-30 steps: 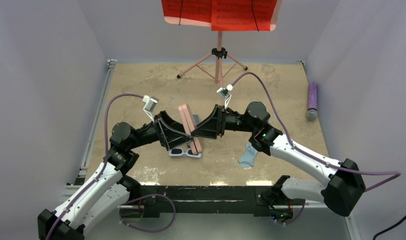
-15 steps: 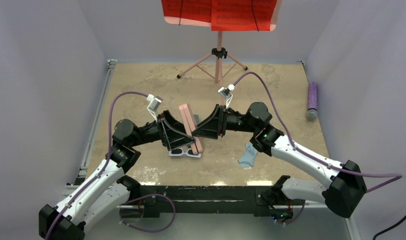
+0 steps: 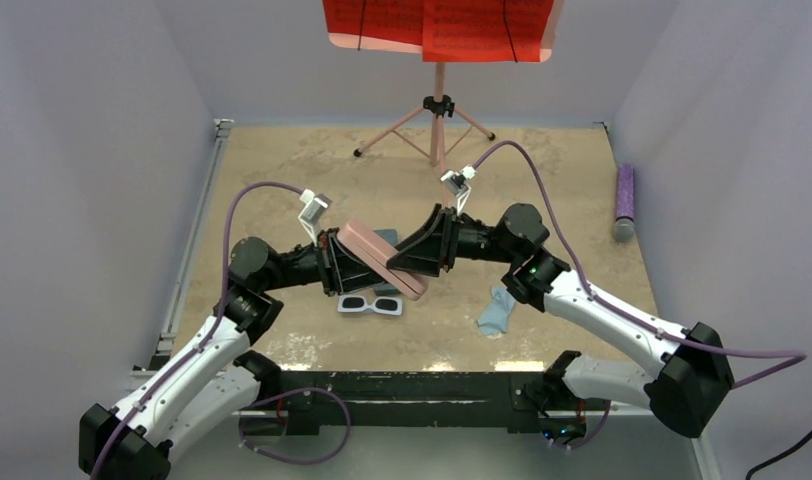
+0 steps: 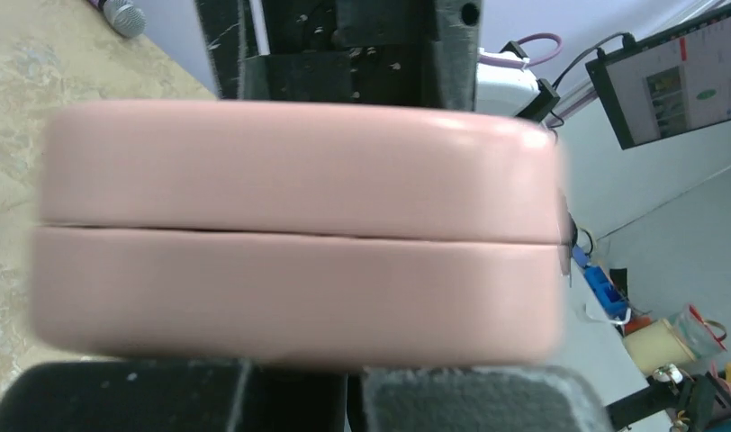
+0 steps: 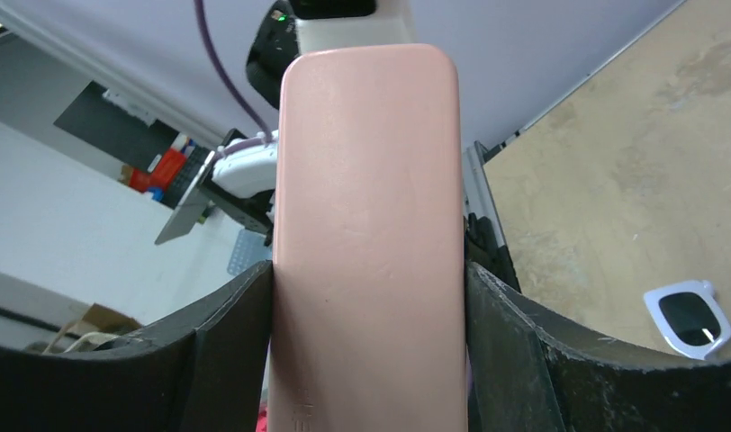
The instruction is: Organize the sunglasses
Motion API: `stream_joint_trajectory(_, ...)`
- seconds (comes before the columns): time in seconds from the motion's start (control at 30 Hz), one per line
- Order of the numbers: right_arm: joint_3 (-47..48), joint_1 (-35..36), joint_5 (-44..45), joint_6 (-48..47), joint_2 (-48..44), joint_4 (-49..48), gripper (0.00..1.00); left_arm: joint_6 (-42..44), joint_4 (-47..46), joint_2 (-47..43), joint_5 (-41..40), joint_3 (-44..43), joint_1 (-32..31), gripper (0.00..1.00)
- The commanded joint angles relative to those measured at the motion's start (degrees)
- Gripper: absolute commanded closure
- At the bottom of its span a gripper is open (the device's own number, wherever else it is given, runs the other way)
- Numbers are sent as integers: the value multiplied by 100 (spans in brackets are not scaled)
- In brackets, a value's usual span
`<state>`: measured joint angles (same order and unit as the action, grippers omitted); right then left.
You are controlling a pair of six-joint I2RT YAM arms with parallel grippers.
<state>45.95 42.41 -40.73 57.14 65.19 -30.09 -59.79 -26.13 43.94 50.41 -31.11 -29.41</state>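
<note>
I clamp the pink rectangular hard case (image 3: 382,258), slanting upper-left to lower-right, in my right gripper (image 3: 414,264), just above the white-framed dark-lensed sunglasses (image 3: 370,304), while my left gripper (image 3: 334,264) looks pinched shut at its end.

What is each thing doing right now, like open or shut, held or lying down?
pink case: lid shut, tilted, held up by the right tool.
left tool: shut, empty.
right tool: shut on the pink case.
white sunglasses: lying on the table, not held.
blue cloth: crumpled on the table.
microphone: lying on its side.
</note>
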Motion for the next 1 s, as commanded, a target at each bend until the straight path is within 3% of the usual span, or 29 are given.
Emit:
stream_joint_trajectory(0.0,88,118,-653,205,-179,-502,100,263,39,-59,-275,89,87,94)
stream_joint_trajectory(0.17,40,117,-670,131,-226,-331,100,387,390,-234,-546,154,138,89)
stream_joint_trajectory(0.23,39,118,-632,117,-185,-298,100,389,364,-241,-467,129,139,77)
stream_joint_trajectory(0.4,40,118,-525,255,21,-343,100,36,-963,-310,22,433,138,8)
stream_joint_trajectory(0.43,52,116,-485,234,28,-272,100,-38,-1240,-339,78,497,141,1)
stream_joint_trajectory(0.7,31,118,423,-408,-310,391,100,-42,-1342,-450,-157,667,140,0)
stream_joint_trajectory(0.97,-223,126,479,-78,-375,-105,100,-289,-1467,38,-885,414,143,0)
